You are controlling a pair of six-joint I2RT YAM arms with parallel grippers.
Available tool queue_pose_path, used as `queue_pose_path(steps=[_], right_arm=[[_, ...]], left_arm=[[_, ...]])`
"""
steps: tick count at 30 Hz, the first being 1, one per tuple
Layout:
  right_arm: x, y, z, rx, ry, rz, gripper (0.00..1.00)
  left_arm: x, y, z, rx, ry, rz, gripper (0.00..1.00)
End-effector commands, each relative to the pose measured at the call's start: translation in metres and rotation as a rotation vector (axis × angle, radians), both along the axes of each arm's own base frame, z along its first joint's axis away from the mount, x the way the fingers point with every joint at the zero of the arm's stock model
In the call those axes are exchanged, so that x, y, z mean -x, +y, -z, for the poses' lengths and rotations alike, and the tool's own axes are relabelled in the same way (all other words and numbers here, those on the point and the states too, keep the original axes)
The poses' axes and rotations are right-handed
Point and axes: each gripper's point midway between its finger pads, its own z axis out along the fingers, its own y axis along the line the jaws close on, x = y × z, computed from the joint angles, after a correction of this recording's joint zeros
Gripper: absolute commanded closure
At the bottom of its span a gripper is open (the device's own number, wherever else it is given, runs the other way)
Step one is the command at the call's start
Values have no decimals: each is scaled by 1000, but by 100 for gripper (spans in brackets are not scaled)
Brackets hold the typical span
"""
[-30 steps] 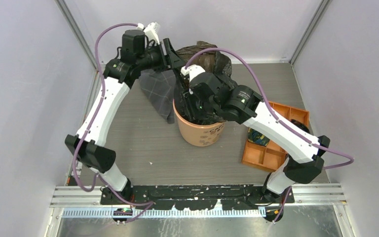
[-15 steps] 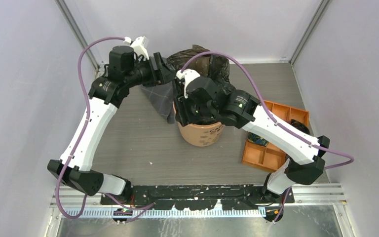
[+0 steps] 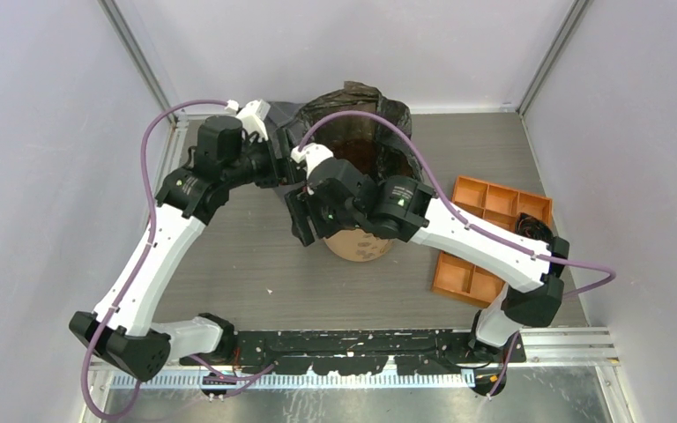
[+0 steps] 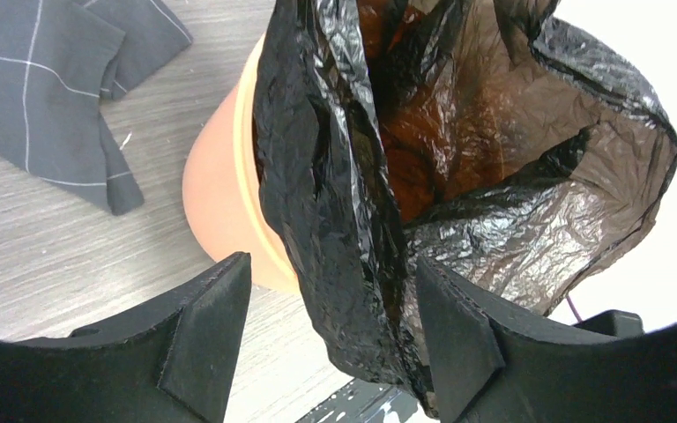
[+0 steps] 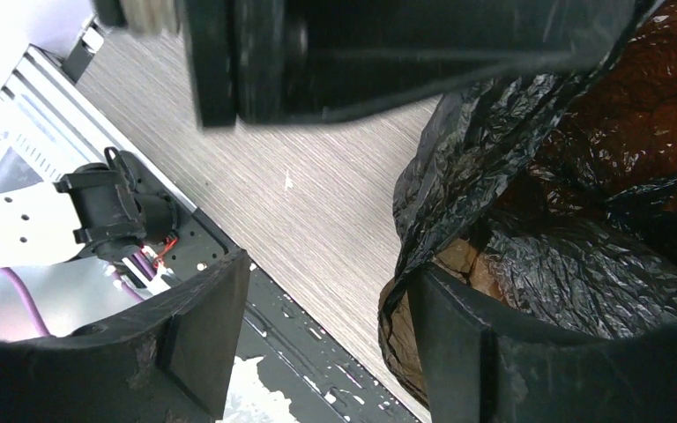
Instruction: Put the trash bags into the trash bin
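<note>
Left wrist view: the left gripper [image 4: 328, 269] has its jaws apart; a fold of the trash bag [image 4: 494, 159] hangs in the gap, close against one finger, not pinched.
Right wrist view: the right gripper [image 5: 326, 273] is also spread and grips nothing; the bag's crumpled edge lies just beside one finger, with bare table [image 5: 317, 176] across the gap.
Bag: seated in the trash bin [image 4: 220, 194], mouth open, collar standing above the rim.
Bin: upright, just ahead of both grippers.
Key relation: the bag's near wall runs lengthwise between the left fingers, with the rim just beyond the tips.
Nearer arm: left, by my judgement.
Likely next: fold the collar over the rim.
</note>
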Motion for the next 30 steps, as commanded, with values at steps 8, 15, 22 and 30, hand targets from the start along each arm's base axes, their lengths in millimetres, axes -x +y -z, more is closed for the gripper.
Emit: queue_pose_path(steps=[8,15,22,30], right_arm=[[-3,20,-4,0,-80,28,24],[-9,5,-17,8,-119,79,22],[-11,-17,-37,0,-154,134,21],[-18,-78,-71,-5,-228,309,21]], left_arm=[[8,-10,10,-42,-37,24,30],[4,-2,22,-100,-50,-4,59],[5,-2,22,-99,-57,-5,85],[10,-9,28,-60,-48,30,90]])
